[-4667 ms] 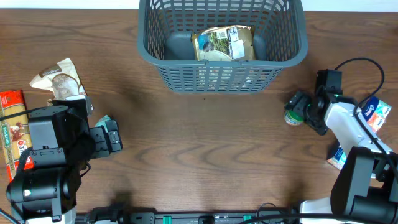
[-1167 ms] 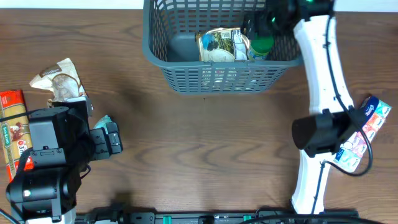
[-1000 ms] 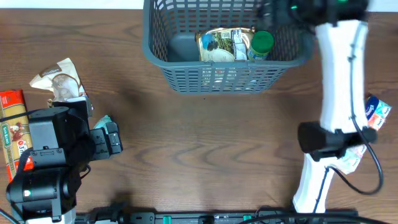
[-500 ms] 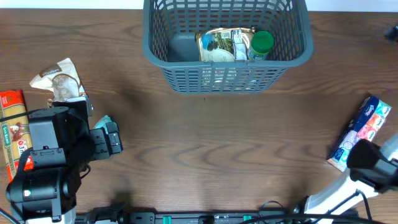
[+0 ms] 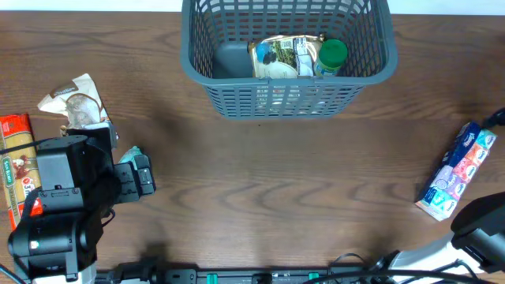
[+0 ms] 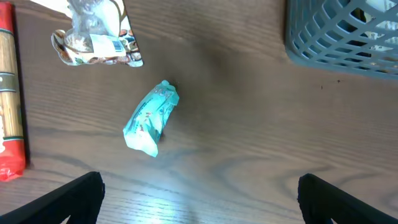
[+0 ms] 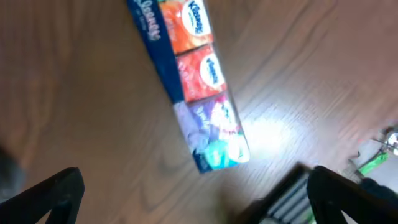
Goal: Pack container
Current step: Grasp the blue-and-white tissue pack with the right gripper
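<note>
The dark grey slotted basket [image 5: 276,99] stands at the table's far middle. It holds a foil pouch [image 5: 281,57] and a green-lidded jar [image 5: 332,54]. Its corner shows in the left wrist view [image 6: 336,37]. My left gripper [image 5: 146,175] is open and empty at the left; in its wrist view [image 6: 199,202] a teal packet [image 6: 152,118] lies ahead of the wide-apart fingers. My right gripper [image 7: 199,205] is open and empty, hovering over a Kleenex tissue multipack [image 7: 193,81]. That pack lies at the right edge in the overhead view [image 5: 458,170].
A crinkled snack bag [image 5: 75,99] and a red spaghetti pack [image 5: 16,170] lie at the far left, both also in the left wrist view, bag [image 6: 93,37] and spaghetti [image 6: 9,93]. The right arm's base [image 5: 481,229] fills the lower right corner.
The right arm left the green-lidded jar in the basket, drew back out of it and swung right, over the tissue pack. The left arm has not moved.
</note>
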`<action>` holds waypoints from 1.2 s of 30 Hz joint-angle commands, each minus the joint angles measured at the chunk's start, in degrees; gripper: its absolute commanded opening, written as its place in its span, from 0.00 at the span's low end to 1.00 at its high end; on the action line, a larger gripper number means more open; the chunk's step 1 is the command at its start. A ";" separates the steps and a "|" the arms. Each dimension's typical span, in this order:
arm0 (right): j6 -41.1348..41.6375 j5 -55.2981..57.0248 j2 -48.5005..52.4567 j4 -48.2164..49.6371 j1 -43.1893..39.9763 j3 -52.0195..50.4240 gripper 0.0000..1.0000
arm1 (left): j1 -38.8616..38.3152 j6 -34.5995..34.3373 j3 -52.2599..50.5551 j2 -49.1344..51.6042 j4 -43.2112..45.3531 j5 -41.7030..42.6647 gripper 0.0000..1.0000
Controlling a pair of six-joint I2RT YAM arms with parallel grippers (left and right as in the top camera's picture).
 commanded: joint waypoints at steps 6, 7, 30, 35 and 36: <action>-7.65 0.13 -0.57 17.70 -0.66 -16.74 0.99 | 0.28 0.76 1.20 -0.09 -0.17 0.39 0.98; -7.69 -0.13 -0.57 20.17 -0.57 -18.75 0.99 | 0.28 0.76 1.20 -0.09 -0.20 0.39 0.98; -9.07 -8.48 -0.57 50.95 -0.37 -44.74 0.62 | 0.28 0.74 1.20 -0.11 -0.20 0.39 0.98; -9.03 -11.74 -0.70 50.18 -0.04 -43.80 0.07 | 0.28 0.74 1.20 -0.11 -0.20 0.39 0.98; -8.94 -12.02 -0.81 49.66 0.11 -43.32 0.01 | 0.28 0.74 1.20 -0.11 -0.20 0.39 0.99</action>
